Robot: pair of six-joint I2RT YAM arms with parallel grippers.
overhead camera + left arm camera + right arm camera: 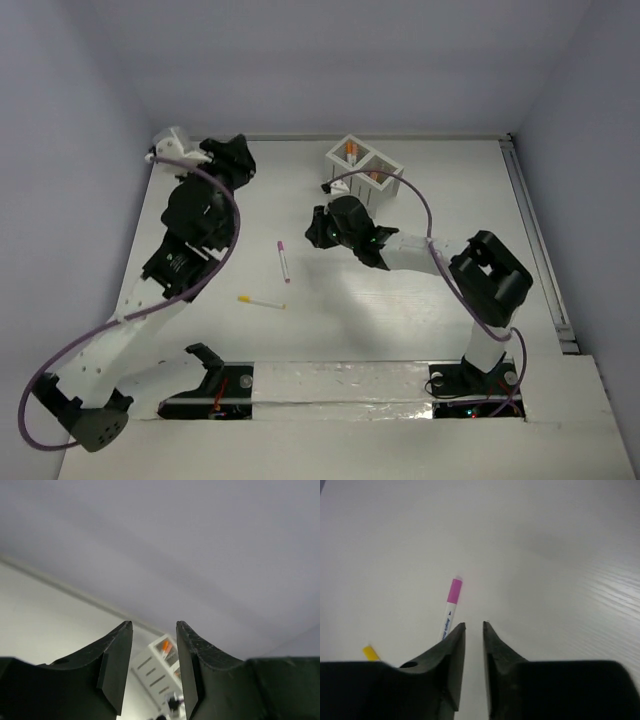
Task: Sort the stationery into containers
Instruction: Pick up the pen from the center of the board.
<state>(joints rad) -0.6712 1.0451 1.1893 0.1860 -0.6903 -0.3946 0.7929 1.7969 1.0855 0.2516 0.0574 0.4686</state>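
Observation:
The white slatted box [385,170] stands at the back of the table with orange sticks [352,152] in its two compartments. A white pen with a magenta end [284,261] lies mid-table, and a pen with a yellow end [262,301] lies nearer me. My right gripper [316,228] hovers between the box and the magenta pen, jaws a narrow gap apart and empty. In the right wrist view its tips [474,624] sit just right of the magenta pen [451,600], with the yellow end [370,652] at the left. My left gripper [238,152] is open and empty, raised at the back left.
In the left wrist view, the box [152,667] with an orange stick [166,646] shows between the open fingers [120,650], with the grey back wall above. A rail [535,240] runs along the table's right edge. No mint-green stick is in view.

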